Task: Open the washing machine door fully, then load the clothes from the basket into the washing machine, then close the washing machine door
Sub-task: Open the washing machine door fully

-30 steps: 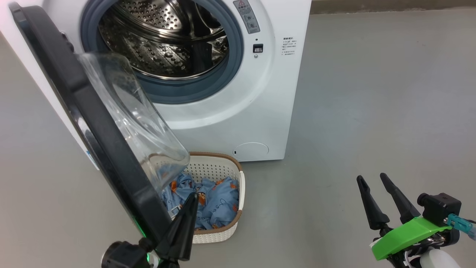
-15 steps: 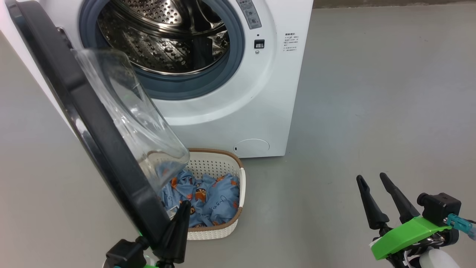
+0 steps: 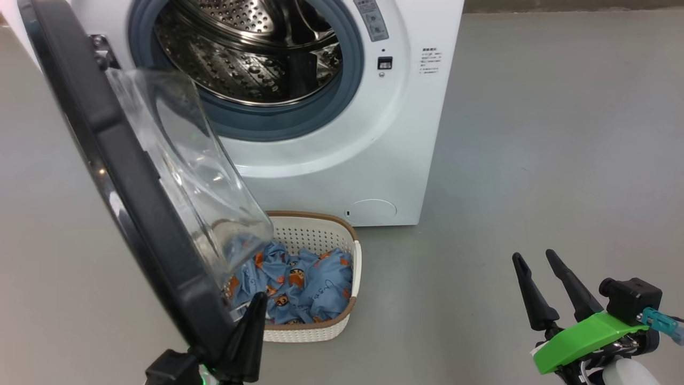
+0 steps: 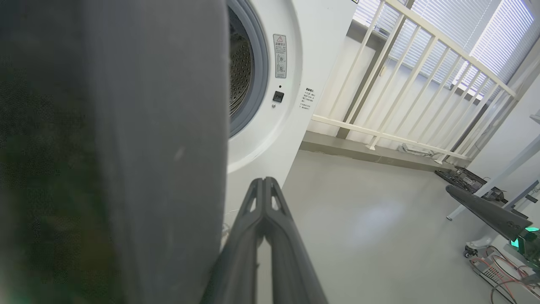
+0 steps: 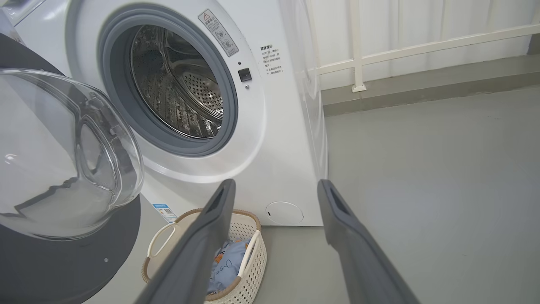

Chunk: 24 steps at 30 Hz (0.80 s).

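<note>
Left gripper (image 3: 259,300), fingers pressed together, sat beside the lower rim of the washing machine door (image 3: 123,176); right gripper (image 3: 533,256) gaped wide, empty

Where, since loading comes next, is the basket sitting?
In the head view the basket sits on the floor just before the washing machine, left of centre, partly behind the open washing machine door, clothes inside.

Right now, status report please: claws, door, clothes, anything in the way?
Left claw shut, beside the door; right claw open, empty. Door swung out; clothes in the basket. Door's glass bulge overhangs the basket's left side.
</note>
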Tool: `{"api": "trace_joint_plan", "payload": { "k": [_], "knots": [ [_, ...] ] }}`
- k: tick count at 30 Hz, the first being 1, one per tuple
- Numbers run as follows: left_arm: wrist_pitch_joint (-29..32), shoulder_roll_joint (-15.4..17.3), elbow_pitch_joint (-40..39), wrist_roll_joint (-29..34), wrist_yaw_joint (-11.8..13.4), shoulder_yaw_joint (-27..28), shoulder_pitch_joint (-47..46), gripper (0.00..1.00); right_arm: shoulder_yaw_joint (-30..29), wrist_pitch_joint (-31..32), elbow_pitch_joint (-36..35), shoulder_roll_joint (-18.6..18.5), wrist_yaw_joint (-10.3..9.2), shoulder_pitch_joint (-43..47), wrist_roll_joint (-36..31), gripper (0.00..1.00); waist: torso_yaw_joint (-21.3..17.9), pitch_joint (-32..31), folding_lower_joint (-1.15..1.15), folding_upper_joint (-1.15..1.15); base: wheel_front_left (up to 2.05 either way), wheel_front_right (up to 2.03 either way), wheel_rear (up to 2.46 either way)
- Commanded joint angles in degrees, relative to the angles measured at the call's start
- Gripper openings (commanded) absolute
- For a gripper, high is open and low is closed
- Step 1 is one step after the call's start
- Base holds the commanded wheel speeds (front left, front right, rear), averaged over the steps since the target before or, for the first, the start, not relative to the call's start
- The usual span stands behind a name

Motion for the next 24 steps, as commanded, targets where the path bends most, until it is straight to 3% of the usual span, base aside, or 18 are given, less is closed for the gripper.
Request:
{"api": "trace_joint_plan", "payload": {
  "k": [1, 24],
  "knots": [
    [-0.68, 1.97, -1.46, 0.21, 1.13, 4.7, -1.31, 0.0, 0.89, -0.69, -1.09, -0.49, 0.09, -0.77, 0.3, 1.0, 0.69, -0.26, 0.0, 0.0, 0.0, 0.0, 0.0],
    [0.97, 5.73, -6.39, 0.45, 4.31, 8.06, 2.99, 0.0, 0.84, -0.69, -0.71, 0.21, 0.09, 0.93, 0.5, 1.0, 9.22, -1.49, 0.0, 0.0, 0.0, 0.0, 0.0]
  ]
}}
